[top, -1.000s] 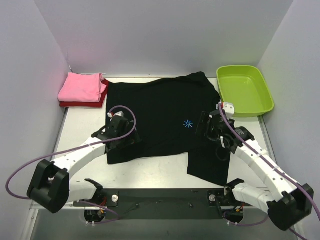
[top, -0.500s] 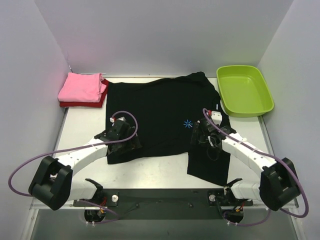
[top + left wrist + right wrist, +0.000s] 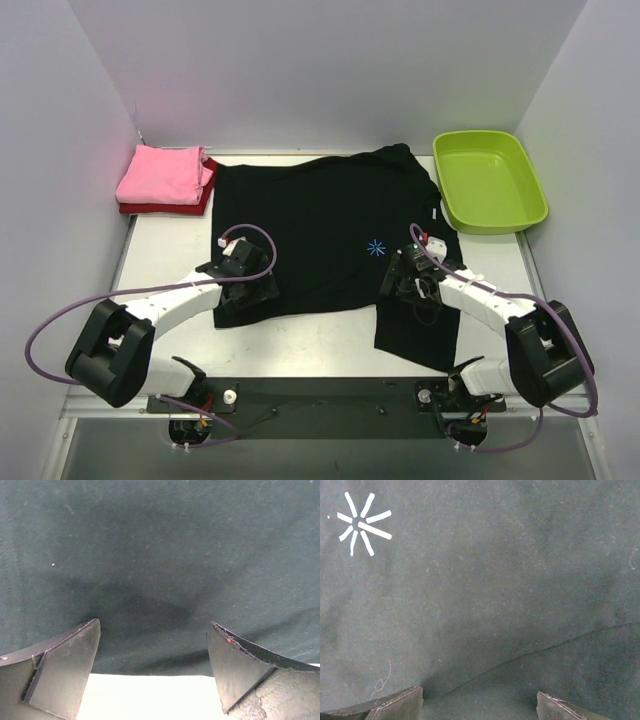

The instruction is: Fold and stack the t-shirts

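The black t-shirt (image 3: 320,225) lies spread flat mid-table, its blue starburst (image 3: 376,248) facing up, with a flap (image 3: 418,335) reaching toward the near edge at the right. The pink t-shirt (image 3: 160,172) sits folded on the folded dark red t-shirt (image 3: 168,208) at the back left. My left gripper (image 3: 246,290) is open low over the black shirt's near left hem (image 3: 150,667), both fingers (image 3: 60,672) straddling the hem with table below. My right gripper (image 3: 402,278) is open just right of the starburst (image 3: 364,524), over a fold edge (image 3: 530,652) in the cloth.
A lime-green tub (image 3: 488,180) stands at the back right, touching the shirt's sleeve area. White walls close in the left, back and right sides. Bare table (image 3: 170,255) shows left of the black shirt and along the near edge (image 3: 300,345).
Both grippers have come down and nearer over the black shirt. The right arm has swung leftward and folded in. Jaws stayed open; the shirts have not moved.
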Motion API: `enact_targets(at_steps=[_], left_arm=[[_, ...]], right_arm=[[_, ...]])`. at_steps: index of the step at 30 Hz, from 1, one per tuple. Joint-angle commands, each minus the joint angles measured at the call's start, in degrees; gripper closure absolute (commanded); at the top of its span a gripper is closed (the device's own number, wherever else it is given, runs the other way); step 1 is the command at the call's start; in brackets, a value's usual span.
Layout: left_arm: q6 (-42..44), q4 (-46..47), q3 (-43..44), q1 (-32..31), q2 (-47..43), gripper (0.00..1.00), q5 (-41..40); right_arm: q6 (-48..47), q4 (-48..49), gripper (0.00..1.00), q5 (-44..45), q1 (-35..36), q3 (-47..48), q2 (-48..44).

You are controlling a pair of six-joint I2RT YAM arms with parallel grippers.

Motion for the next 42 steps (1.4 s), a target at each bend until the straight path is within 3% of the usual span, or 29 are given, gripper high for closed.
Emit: enact_targets(at_steps=[1, 9, 17, 23, 27, 29, 32, 38, 42], left_arm=[[-1.5, -5.8, 1.4, -0.5, 0.1, 0.03, -3.3], [-3.3, -11.7, -0.5, -1.0, -4.7, 0.02, -4.1], [-3.8, -17.3, -0.9, -1.0, -14.0, 0.03, -6.3], [-6.4, -21.7, -2.9, -1.2, -22.0, 0.03, -5.1], [-6.4, -22.6, -1.4, -1.2, -28.8, 0.03, -6.0], [-4.4, -20.9, 0.5, -1.2, -29.7, 0.03, -6.5], [0.4, -16.7, 5.7, -1.2, -24.8, 0.03, -6.6], [6.7, -7.4, 13.9, -0.6, -9.0, 0.02, -6.8], [8.8, -3.6, 17.4, 1.7, -0.1, 0.03, -5.8]], right_arm=[[4.3, -0.7, 0.02, -0.8, 0.8, -2.7, -1.1], [11.0, -4.9, 0.04, -1.5, 5.9, -6.4, -4.2], [22.3, -16.3, 0.04, 2.8, 20.9, -9.4, -15.9], [30.7, -26.8, 0.05, 7.9, 30.4, -8.2, -21.0], [32.4, -32.8, 0.04, 17.9, 35.6, -1.0, -23.1], [28.0, -32.7, 0.02, 24.3, 34.9, 3.0, -21.0], [16.2, -27.8, 0.00, 27.0, 31.2, 11.2, -13.8], [0.1, -11.1, 0.00, 19.8, 20.6, 19.5, 0.7], [-3.3, -3.3, 0.00, 11.8, 12.2, 22.1, 7.8]])
